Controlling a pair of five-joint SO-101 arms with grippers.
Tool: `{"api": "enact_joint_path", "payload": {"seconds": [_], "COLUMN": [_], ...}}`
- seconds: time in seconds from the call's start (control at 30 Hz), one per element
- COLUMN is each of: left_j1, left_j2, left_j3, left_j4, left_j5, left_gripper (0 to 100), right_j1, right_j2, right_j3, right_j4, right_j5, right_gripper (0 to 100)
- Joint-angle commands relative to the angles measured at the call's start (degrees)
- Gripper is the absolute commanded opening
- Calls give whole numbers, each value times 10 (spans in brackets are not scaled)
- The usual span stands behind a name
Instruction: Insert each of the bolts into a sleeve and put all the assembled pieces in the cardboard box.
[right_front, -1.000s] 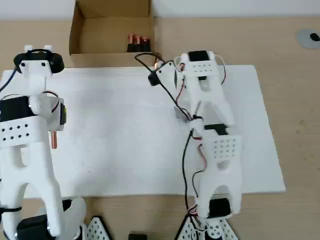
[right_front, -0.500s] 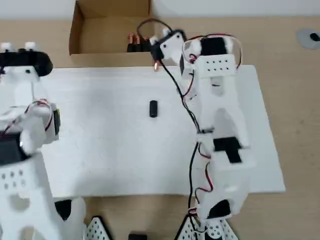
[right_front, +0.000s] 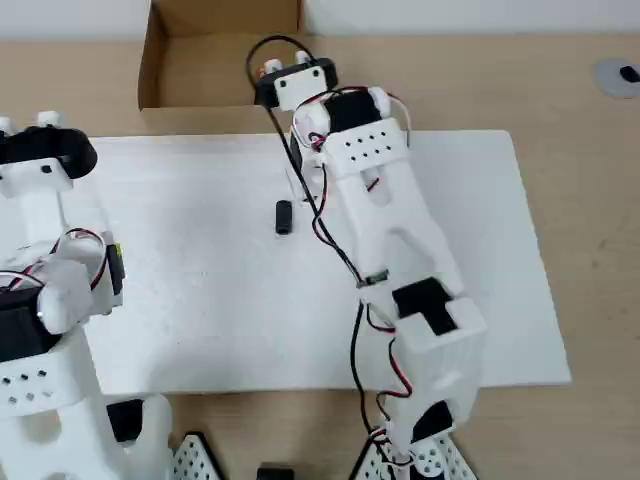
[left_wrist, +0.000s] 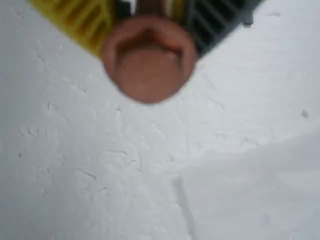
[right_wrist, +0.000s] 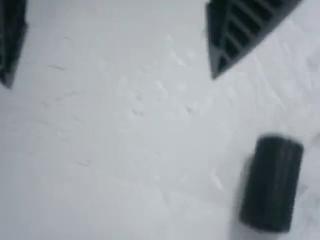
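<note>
left tool (left_wrist: 149, 12) clenched on bolt (left_wrist: 148, 62), shank hidden behind blurred head; right tool (right_wrist: 120, 45) spread wide, empty, fingers (right_wrist: 245, 30) cut off at edge; black sleeve (right_wrist: 271, 184) lies on white sheet (right_wrist: 125, 150) nearby

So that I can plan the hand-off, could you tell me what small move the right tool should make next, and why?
Probably shift the right tool over the black sleeve and close on it. Its jaws stand open and empty, the sleeve lies loose on the white mat beside them, and the left tool holds a bolt awaiting one.
</note>
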Motion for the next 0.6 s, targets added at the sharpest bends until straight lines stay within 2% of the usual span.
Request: {"api": "enact_joint_path", "payload": {"seconds": [0.0,0.1,0.23,0.57], "left_j1": [2,2,2,2], "left_j2": [-11,-11,-11,-11], "left_j3": [-7,-5,-6,-7], "left_j4": [4,11,18,18], "left_j5": [3,4,16,17], "left_gripper": [9,9,9,9], "right_j1": [-29,-69,-105,-77], "right_j2": [13,27,49,128], "right_j3": [-2,-23,-65,-124], "right_j4": [-14,-13,-13,-10], "right_j5": [-95,-144,-147,-148], "right_gripper": [236,200,198,198]}}
